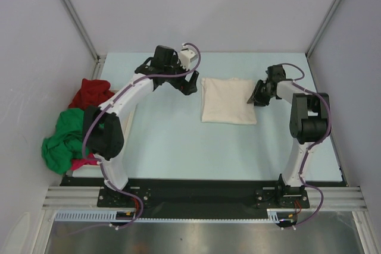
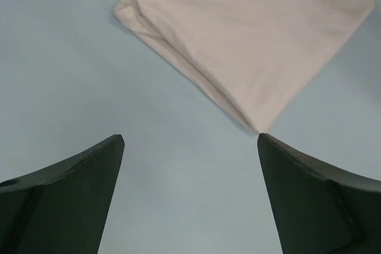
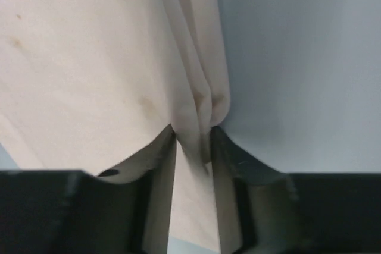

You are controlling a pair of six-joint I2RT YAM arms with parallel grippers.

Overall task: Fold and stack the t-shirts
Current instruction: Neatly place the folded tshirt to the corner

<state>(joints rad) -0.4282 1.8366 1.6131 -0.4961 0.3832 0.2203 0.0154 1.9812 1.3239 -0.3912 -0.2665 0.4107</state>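
Folding looked done for one shirt only: the cream shirt (image 1: pixel 228 100) lay as a neat rectangle mid-bench (image 1: pixel 178 147), between the two arms. Left gripper (image 1: pixel 189 84) hung just left of it, jaws wide open and empty; right gripper (image 3: pixel 191 138) pinched a fold of cloth at its right edge. Red shirt (image 1: pixel 90 92), green shirt (image 1: pixel 65 138) and pink shirt (image 1: pixel 83 163) sat crumpled in a heap at far left, so by my read three folds and all the stacking were left.

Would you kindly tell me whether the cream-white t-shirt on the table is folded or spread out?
Folded: the cream-white t-shirt lies as a compact rectangle, with stacked layers visible along its edge in the left wrist view.
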